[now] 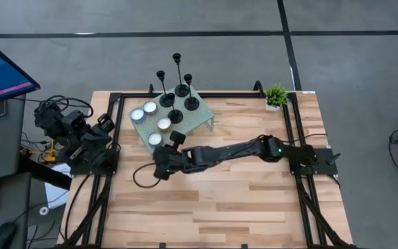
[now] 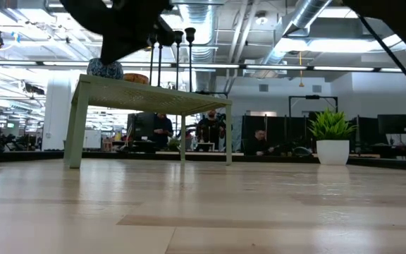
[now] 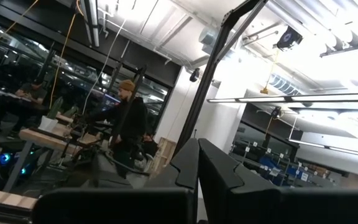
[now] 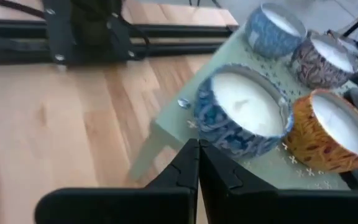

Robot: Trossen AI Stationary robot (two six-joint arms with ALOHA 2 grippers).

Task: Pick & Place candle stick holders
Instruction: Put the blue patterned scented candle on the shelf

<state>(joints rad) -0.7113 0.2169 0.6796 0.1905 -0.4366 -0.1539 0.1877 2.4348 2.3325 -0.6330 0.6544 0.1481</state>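
Several black candle stick holders point(image 1: 178, 93) stand on their disc bases on the far part of a pale green perforated stand point(image 1: 200, 116). In the low view their stems point(image 2: 175, 60) rise above the stand's top. My right gripper point(image 1: 173, 140) is shut with nothing in it. It hangs just off the stand's near corner, slanting down at a blue-patterned candle point(image 4: 241, 121), and its fingertips point(image 4: 197, 146) stop short of the candle. My left gripper point(image 3: 197, 152) is shut with nothing in it. It is folded back at the table's left edge point(image 1: 101, 126), pointing up into the room.
Several round candles point(image 1: 150, 123) sit on the stand's left half: a blue one, an orange one point(image 4: 331, 134) and others behind. A small potted plant point(image 1: 276, 96) stands at the far right. A black cable point(image 1: 142, 176) loops beside my right wrist. Bare wood lies toward the near edge point(image 1: 213, 214).
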